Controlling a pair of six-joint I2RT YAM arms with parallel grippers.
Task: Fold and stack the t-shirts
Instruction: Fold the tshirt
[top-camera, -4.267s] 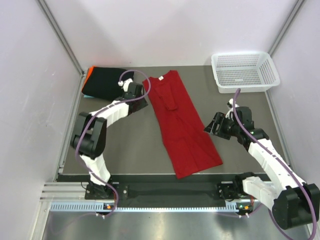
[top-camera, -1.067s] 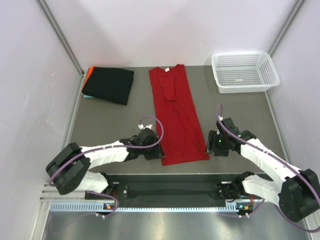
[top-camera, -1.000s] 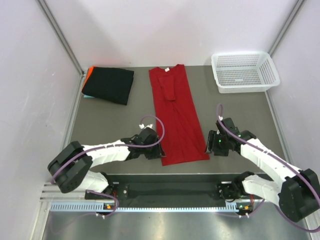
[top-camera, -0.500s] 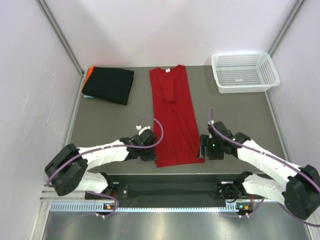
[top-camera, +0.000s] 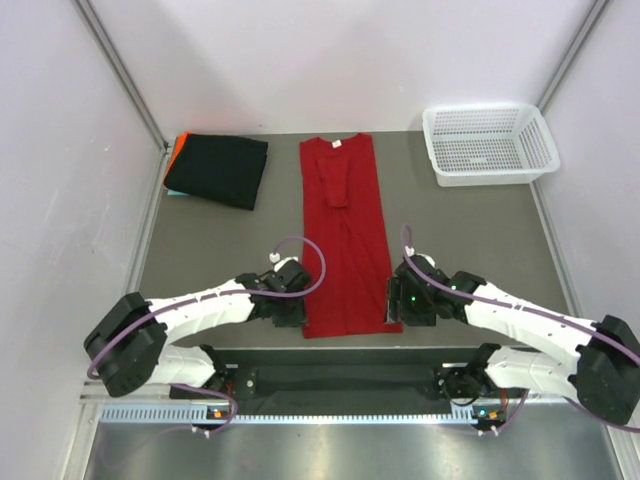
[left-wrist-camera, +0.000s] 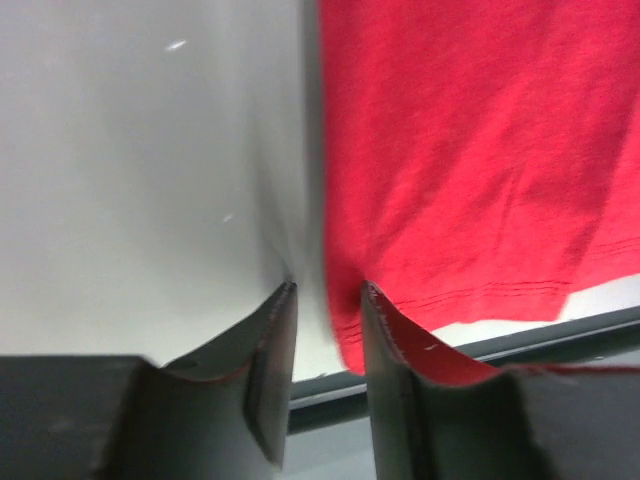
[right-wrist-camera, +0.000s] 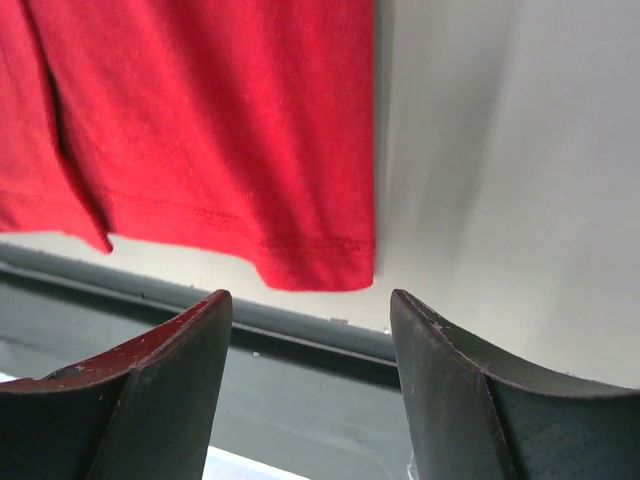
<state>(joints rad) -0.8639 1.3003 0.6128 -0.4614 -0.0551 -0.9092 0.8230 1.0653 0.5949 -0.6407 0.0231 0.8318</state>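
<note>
Left tool (left-wrist-camera: 328, 292): it is low over the table (left-wrist-camera: 150, 170) at the near edge. The jaws stand close together but not shut, and bare table shows through the narrow slit between them. The near left corner of the red t-shirt (left-wrist-camera: 470, 150) runs up against the inner side of my right-hand finger (left-wrist-camera: 385, 350) and passes out of sight behind it. I cannot tell whether cloth and finger touch.

Right tool (right-wrist-camera: 310, 300): the jaws are spread wide and grip nothing. The shirt's near right corner lies flat on the table just ahead of the gap, apart from both fingers.

Overhead view: the two tools flank the shirt's near hem, one at each corner. The red t-shirt is folded into a long narrow strip down the middle of the table, collar at the far end, with a sleeve folded onto it below the collar.

The black t-shirt (top-camera: 218, 170) lies folded at the far left corner, well apart from the red one. An orange edge (top-camera: 171, 152) shows beneath its left side. The white mesh basket (top-camera: 500, 176) stands at the far right corner.
</note>
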